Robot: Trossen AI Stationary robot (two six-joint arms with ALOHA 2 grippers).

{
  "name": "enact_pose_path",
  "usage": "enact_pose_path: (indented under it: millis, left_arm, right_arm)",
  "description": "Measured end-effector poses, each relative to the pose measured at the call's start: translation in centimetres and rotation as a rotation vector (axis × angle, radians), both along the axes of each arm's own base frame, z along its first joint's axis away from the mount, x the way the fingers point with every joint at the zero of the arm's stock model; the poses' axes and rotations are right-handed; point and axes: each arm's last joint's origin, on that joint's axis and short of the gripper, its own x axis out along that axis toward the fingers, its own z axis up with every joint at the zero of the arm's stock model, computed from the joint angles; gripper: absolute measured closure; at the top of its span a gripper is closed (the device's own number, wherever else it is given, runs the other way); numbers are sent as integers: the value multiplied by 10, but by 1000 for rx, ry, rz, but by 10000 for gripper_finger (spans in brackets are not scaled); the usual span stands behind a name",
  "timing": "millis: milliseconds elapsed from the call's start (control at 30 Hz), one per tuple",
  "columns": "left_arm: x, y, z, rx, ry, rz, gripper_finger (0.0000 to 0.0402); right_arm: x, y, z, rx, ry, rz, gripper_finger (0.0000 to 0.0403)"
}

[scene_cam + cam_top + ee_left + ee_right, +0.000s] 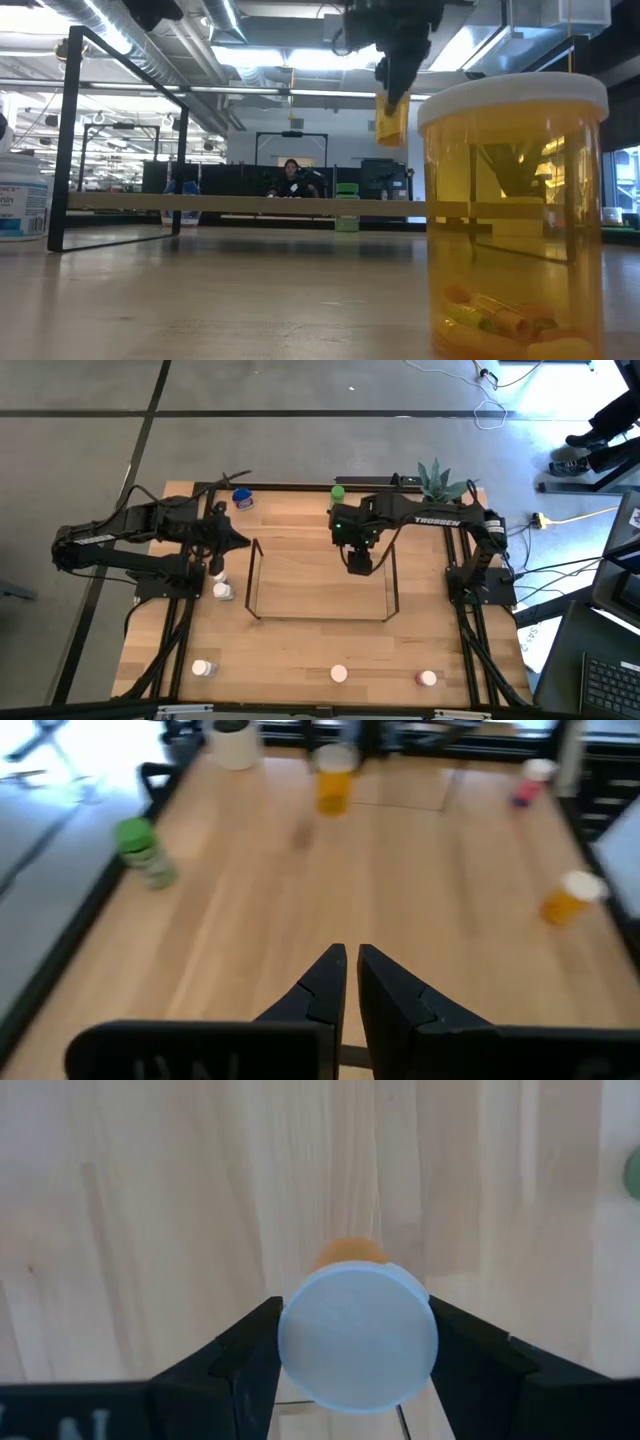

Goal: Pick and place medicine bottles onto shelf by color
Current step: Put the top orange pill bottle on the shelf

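Right claw: my right claw (357, 1370) was clamped on an orange bottle (356, 1335) by its white cap, fingers (240, 1355) pressed to either side of it.
Where the bottle was: it hung in the air over the shelf (258, 575), toward the shelf's right end, clear of the wood below.
Left claw: my left claw (351, 975) was closed on nothing, raised high over the tabletop's (300, 645) left part.
How it should handle: I judged the orange bottle light, rigid and smooth, plastic that could slip or twist if squeezed off-centre.
Where to hold: across the cap, where I had it, or the body just under it, seemed best to me.
Nearest container: a big amber bottle (515, 215) with a white lid stood close to the low camera; a few small orange and yellow pieces lay at its bottom.
Others waiting: a green-capped bottle (338, 493) and a blue-capped bottle (242, 499) stood behind the shelf; more bottles stood along the front edge, contents hidden.
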Motion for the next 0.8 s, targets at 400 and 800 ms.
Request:
enact_pose_path:
  millis: [400, 800]
  left_arm:
    - [0, -1, 0, -7, -3, -16, 376]
    - [0, -1, 0, 6, -2, -33, 376]
  right_arm:
    - [-5, 1, -43, 19, 76, -27, 187]
    - [-12, 2, -61, 30, 136, -26, 187]
